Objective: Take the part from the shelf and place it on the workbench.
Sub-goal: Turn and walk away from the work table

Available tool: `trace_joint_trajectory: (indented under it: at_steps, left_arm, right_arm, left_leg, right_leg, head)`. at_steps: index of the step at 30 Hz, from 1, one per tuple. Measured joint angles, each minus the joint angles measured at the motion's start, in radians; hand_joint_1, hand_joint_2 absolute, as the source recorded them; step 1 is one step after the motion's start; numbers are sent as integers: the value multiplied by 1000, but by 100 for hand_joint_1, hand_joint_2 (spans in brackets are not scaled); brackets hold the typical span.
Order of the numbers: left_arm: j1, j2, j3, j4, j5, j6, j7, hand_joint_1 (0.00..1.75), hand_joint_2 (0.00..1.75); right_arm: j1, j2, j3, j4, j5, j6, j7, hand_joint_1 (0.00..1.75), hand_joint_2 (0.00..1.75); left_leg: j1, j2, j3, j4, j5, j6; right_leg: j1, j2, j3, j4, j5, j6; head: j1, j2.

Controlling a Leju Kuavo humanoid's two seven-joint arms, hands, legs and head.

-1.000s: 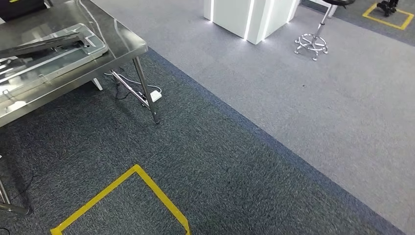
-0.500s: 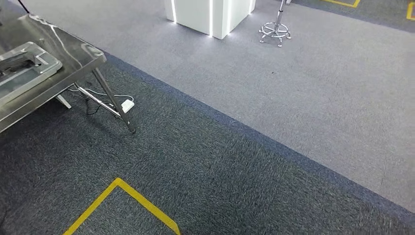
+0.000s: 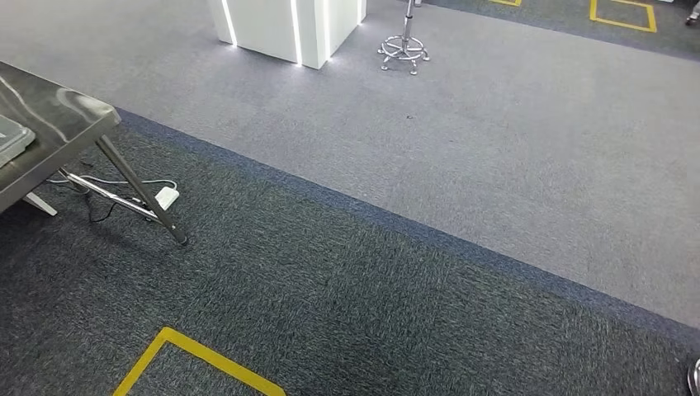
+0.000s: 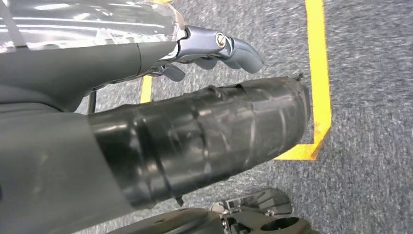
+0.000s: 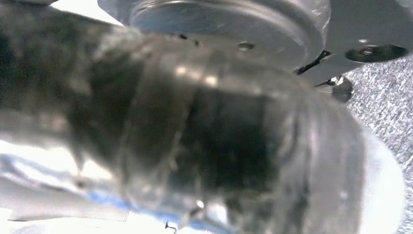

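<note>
The steel workbench [image 3: 66, 115] shows its corner at the left edge of the head view. A pale tray lies on it, cut off by the picture's edge. In the left wrist view my left hand [image 4: 204, 126] hangs over dark carpet; its black-taped thumb and grey fingers [image 4: 234, 48] stand apart with nothing between them. My right hand [image 5: 195, 136] is a close blur in the right wrist view, and I cannot tell how its fingers lie.
A slanted bench leg [image 3: 140, 194] stands beside cables and a white adapter [image 3: 167, 198]. Yellow floor tape [image 3: 198, 359] marks a box near my feet. A white lit pillar [image 3: 289, 29] and a stool base [image 3: 403, 54] stand far off on the lighter carpet.
The camera has swung to the right: the workbench and the tray on it have slid to the left edge. Pillar and stool have shifted left too. Nothing in the scene itself moved.
</note>
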State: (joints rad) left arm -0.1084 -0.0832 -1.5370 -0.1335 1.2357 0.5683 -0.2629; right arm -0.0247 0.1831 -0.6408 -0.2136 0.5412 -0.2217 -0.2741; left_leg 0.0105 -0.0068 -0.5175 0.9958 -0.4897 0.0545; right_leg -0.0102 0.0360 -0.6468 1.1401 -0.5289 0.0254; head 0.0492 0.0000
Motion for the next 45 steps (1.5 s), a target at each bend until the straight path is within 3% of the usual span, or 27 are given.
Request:
trace_joint_trajectory:
  at_steps: [2,4,6,8,9,11,12,14,16,17,18,19,21,23,25,27,29,31,32,34,35,37,39,40,42,43,45]
  left_arm:
    - [3,0,0,0,3,0,0,0,0]
    - [3,0,0,0,6,0,0,0,0]
    - [2,0,0,0,6,0,0,0,0]
    - [2,0,0,0,6,0,2,0,0]
    - [1,0,0,0,6,0,4,0,0]
    - [-1,-1,0,0,6,0,7,0,0]
    - [-2,-1,0,0,5,1,8,0,0]
    - [-3,-1,0,0,5,1,9,0,0]
    - [0,-1,-1,0,4,2,10,0,0]
    - [2,-1,-1,0,4,2,10,0,0]
    - [4,-1,-1,0,4,2,10,0,0]
    - [5,-1,-1,0,4,2,10,0,0]
    - [6,-1,-1,0,5,2,10,0,0]
    - [6,-1,-1,0,5,2,10,0,0]
    - [5,-1,-1,0,6,2,11,0,0]
    - [3,-2,-1,0,6,2,12,0,0]
    - [2,-2,-1,0,7,2,11,0,0]
    - [4,-2,-1,0,8,2,11,0,0]
    - [6,-2,-1,0,8,2,10,0,0]
    - [9,-2,-1,0,9,2,10,0,0]
    - [8,-3,-1,0,9,2,10,0,0]
    - [7,-3,-1,0,10,1,11,0,0]
    - [7,-4,-1,0,12,0,12,0,0]
    - [6,-4,-1,0,12,0,12,0,0]
    - [3,-5,-1,0,13,0,11,0,0]
    - [1,-6,-1,0,14,0,9,0,0]
    - [-1,-6,-1,0,16,0,3,0,0]
  right_arm:
    - [-2,0,0,0,2,0,2,0,0]
    - [0,0,0,0,4,0,5,0,0]
    - [1,0,0,0,6,0,10,0,0]
    - [0,0,0,0,8,-1,14,0,0]
    - [0,0,0,0,8,-1,17,0,0]
    - [3,0,-1,0,10,-1,21,0,0]
    - [6,0,-1,0,10,-1,22,0,0]
    - [7,0,-2,0,10,-1,23,0,0]
    - [6,0,-2,0,10,-1,23,0,0]
    - [5,0,-2,0,10,-1,23,0,0]
    - [6,0,-2,0,10,-1,23,0,0]
    - [6,0,-2,0,10,-1,23,0,0]
    - [6,0,-2,0,10,-1,23,0,0]
    - [5,0,-2,0,11,-1,24,0,0]
    - [6,0,-2,0,11,-1,26,0,0]
    - [10,0,-3,0,12,-2,30,0,0]
    - [12,0,-3,0,13,-3,33,0,0]
    - [10,0,-4,0,13,-4,34,0,0]
    - [9,0,-4,0,14,-4,35,0,0]
    - [9,0,-4,0,14,-4,36,0,0]
    - [9,0,-4,0,14,-4,38,0,0]
    - [11,0,-4,0,14,-6,43,0,0]
    - [9,-1,-4,0,15,-6,48,0,0]
    - [9,-1,-4,0,15,-6,50,0,0]
    - [11,-1,-5,0,16,-6,53,0,0]
    - [12,0,-7,0,17,-6,54,0,0]
    - [11,0,-10,0,19,-5,54,0,0]
  left_leg:
    - [-4,29,-2,0,-1,3]
    - [-5,57,-2,1,-3,2]
    - [-5,80,3,3,-9,-4]
    - [-9,99,5,8,-18,-16]
    - [-12,106,7,9,-22,-22]
    - [-13,121,14,9,-26,-32]
    - [-10,118,17,13,-31,-37]
    - [-4,79,2,56,-65,-46]
    - [-1,30,-52,175,-129,-52]
    - [0,20,-85,242,-155,-53]
    - [0,16,-109,287,-163,-53]
    - [0,15,-118,296,-150,-52]
    - [1,1,-84,203,-77,-48]
    - [1,-40,-34,79,-23,-42]
    - [-1,-61,-18,32,-15,-37]
    - [-1,-42,-15,24,-7,-26]
    - [2,-19,-11,11,3,-10]
    - [0,9,-12,4,8,-1]
    - [-2,24,-13,5,8,1]
    - [-5,53,-15,6,6,1]
    - [-5,66,-14,7,4,1]
    - [-5,88,-11,9,0,-4]
    - [-9,106,-7,12,-6,-14]
    - [-11,114,-4,13,-8,-19]
    - [-12,129,1,12,-11,-30]
    - [-10,124,3,15,-16,-35]
    - [-5,77,-16,70,-56,-46]
  right_leg:
    - [-3,-21,-58,124,-56,6]
    - [-8,-29,-67,153,-50,11]
    - [-11,-52,0,36,12,12]
    - [-6,-85,64,-83,49,5]
    - [-3,-92,75,-107,52,0]
    - [1,-78,74,-113,50,-12]
    - [0,-69,76,-115,52,-18]
    - [-2,-51,79,-121,57,-31]
    - [-2,-32,79,-122,60,-39]
    - [-1,-20,78,-121,60,-40]
    - [0,-7,78,-120,60,-41]
    - [1,7,78,-118,60,-41]
    - [1,35,79,-115,59,-40]
    - [2,60,77,-110,58,-35]
    - [1,80,71,-109,61,-24]
    - [-3,96,65,-111,65,-10]
    - [-1,65,48,-82,43,-2]
    - [2,4,0,20,-19,4]
    - [1,-13,-30,84,-50,6]
    - [-2,-27,-60,154,-69,11]
    - [-4,-31,-46,135,-50,12]
    - [-3,-61,26,6,10,8]
    - [4,-91,82,-100,43,-3]
    - [7,-97,90,-119,45,-9]
    - [9,-78,87,-120,48,-19]
    - [7,-69,89,-124,51,-24]
    - [0,-50,92,-131,58,-36]
  head:
    - [0,0]
    - [0,0]
    - [0,0]
    - [0,0]
    - [-1,0]
    - [-2,0]
    - [-2,0]
    - [-2,0]
    - [-3,0]
    - [-3,0]
    - [-3,0]
    - [-3,0]
    - [-2,0]
    - [-2,0]
    - [-2,0]
    - [-2,0]
    - [0,0]
    - [2,0]
    - [3,0]
    - [3,0]
    - [3,0]
    - [3,0]
    - [2,0]
    - [2,0]
    - [2,0]
    - [2,0]
    - [1,0]
